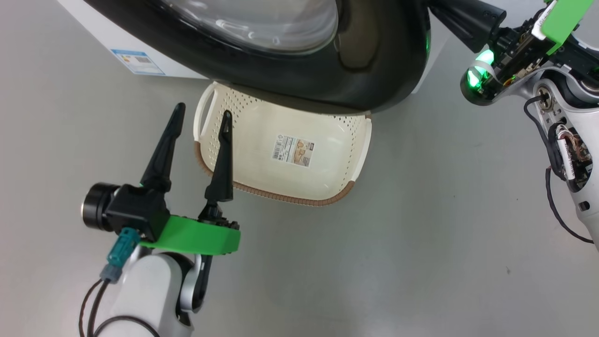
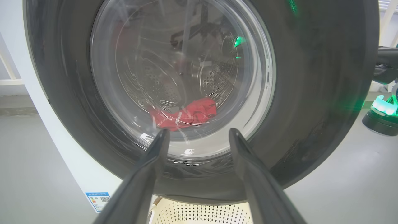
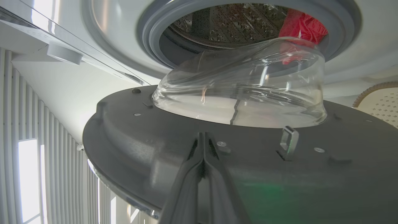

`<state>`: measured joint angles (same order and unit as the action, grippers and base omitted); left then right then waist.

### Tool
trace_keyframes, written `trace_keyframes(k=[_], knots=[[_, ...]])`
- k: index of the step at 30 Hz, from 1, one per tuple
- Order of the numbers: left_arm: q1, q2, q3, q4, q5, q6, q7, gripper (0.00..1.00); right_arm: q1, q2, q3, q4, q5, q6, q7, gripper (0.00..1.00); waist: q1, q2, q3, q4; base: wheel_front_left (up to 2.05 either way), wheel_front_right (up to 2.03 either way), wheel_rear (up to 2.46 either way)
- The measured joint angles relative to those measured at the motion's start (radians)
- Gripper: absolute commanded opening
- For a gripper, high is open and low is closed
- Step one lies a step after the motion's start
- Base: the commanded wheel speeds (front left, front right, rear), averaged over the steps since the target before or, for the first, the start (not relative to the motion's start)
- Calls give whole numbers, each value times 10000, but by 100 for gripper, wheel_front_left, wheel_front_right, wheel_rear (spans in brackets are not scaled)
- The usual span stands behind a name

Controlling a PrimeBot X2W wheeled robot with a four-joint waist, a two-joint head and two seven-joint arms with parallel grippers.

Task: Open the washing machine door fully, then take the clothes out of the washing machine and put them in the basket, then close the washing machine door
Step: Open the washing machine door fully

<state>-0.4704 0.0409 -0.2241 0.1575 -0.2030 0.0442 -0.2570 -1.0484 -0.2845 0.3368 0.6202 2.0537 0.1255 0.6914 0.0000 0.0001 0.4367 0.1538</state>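
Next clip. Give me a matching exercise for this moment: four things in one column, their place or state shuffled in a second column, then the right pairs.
1. washing machine door
2. clothes
3. basket
4. right gripper

A. inside the drum
B. jaws shut
C. ajar
D. on the floor, under the door

Pairs: 1-C, 2-A, 3-D, 4-B
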Motion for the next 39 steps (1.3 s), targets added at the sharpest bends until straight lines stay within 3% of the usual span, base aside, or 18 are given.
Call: trace_keyframes(k=[21,39], knots=[[471,-21,104,295,-127,0,2,100,1093,-67,834,-52,104,0,199,0,0,0,-1140,499,0,0,0],[1242,-21,171,800,-395,98,2,100,2409,343,1429,-211,132,0,383,0,0,0,-2414,1462,0,0,0]])
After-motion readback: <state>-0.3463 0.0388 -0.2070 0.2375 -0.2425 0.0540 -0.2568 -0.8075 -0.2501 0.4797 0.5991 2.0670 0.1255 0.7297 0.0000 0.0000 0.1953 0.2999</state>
